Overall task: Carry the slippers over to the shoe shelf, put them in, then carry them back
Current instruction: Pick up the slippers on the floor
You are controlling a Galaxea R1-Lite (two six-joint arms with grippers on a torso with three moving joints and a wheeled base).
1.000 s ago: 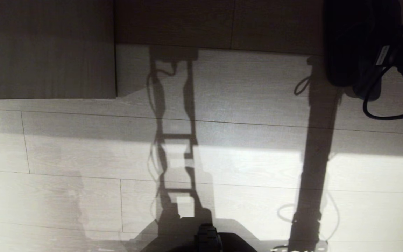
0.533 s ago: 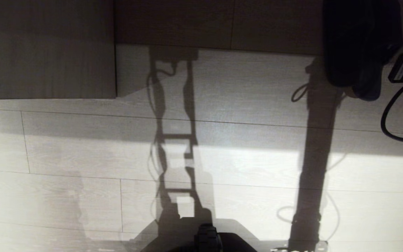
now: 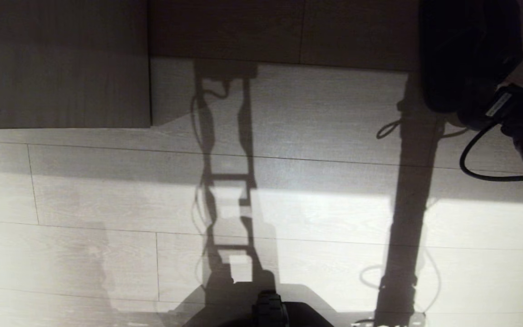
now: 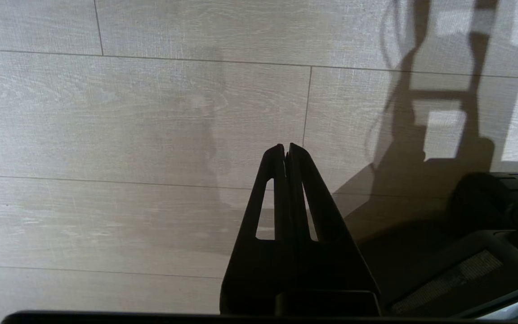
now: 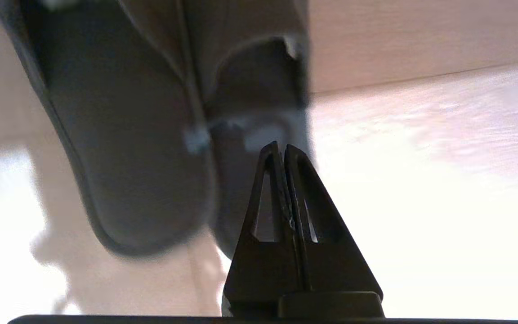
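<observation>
Head view is showing the slippers (image 3: 466, 59) at the upper right of the frame, lying side by side, partly on the pale floor (image 3: 288, 213) and partly reaching into the dark band along the top edge, where the shoe shelf (image 3: 284, 32) appears to be opening; that region is too dim to say how far in they are sitting. The right tool (image 3: 493, 111) is coming in from the right edge with its cable looping below it, sitting just beside the near ends of the slippers. In the right wrist view, the right tool (image 5: 282, 148) is showing its fingers pressed fully together with nothing between them, the tips lying over the outer side of the nearer slipper. So nothing is being held yet.

To do this step well, I judge the right tool is needing to spread its fingers first, then straddle both inner walls of the pair where they are meeting, so one pinch is lifting both. Soft fabric is likely sagging, so a deep bite is helping.

The left tool (image 4: 286, 148) is hanging parked over bare floor, fingers together and empty.
</observation>
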